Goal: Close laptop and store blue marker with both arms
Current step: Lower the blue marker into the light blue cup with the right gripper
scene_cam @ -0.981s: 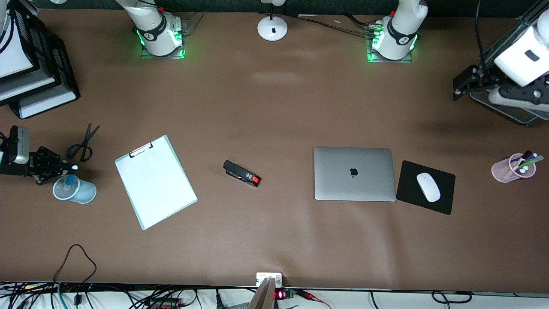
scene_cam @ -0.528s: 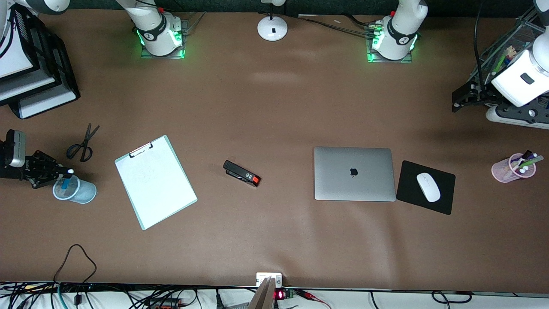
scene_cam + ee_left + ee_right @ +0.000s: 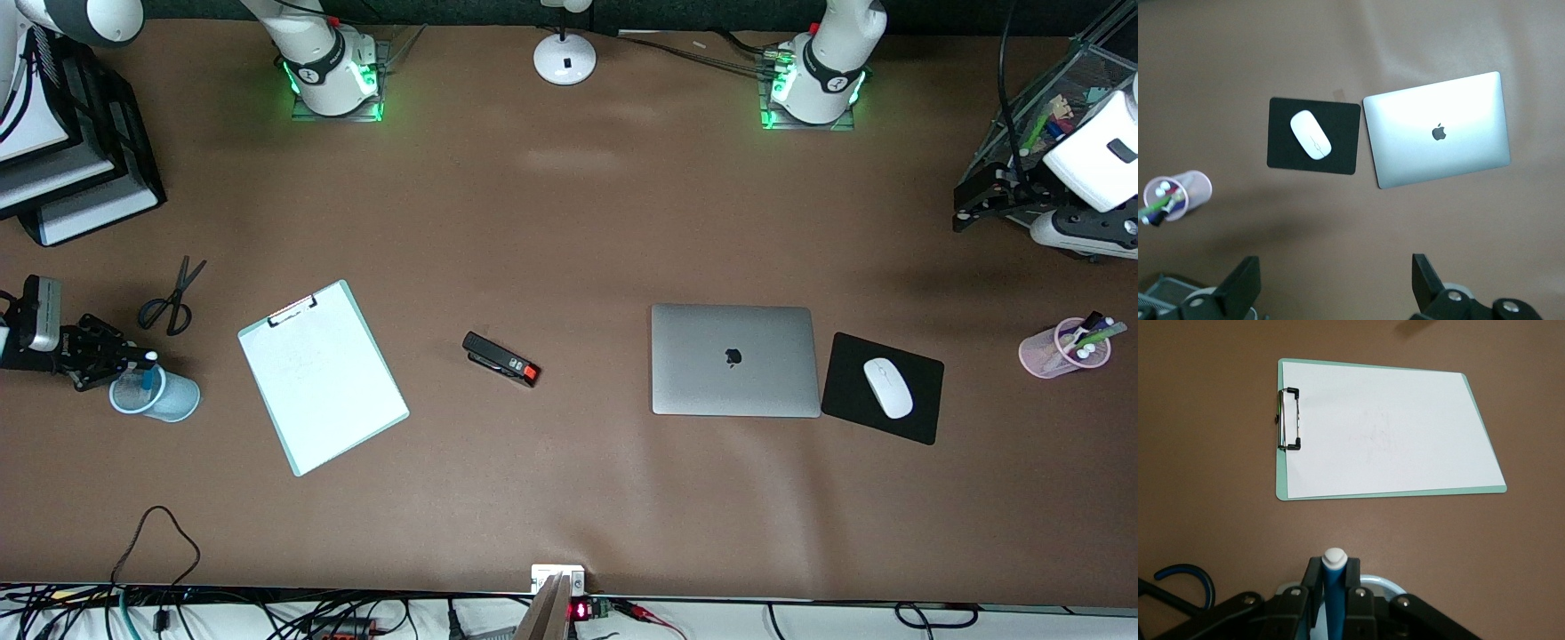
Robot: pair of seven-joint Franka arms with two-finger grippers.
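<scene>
Two grippers show: at the frame's left edge we see the right gripper [image 3: 142, 363] clamped on the blue marker [image 3: 1333, 587] over a blue cup [image 3: 169, 397], the left gripper [image 3: 1331, 287] spread wide at upper right, the laptop [image 3: 734, 359] closed right of center.

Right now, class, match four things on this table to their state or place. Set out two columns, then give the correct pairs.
Things:
1. laptop
2. blue marker
3. white mouse
4. scissors

States or places:
A. lying on the black mouse pad
B. gripped upright in the right gripper over the blue cup
C. lid shut, logo up
D. flat on the table beside the clipboard

Pairs: 1-C, 2-B, 3-A, 4-D
</scene>
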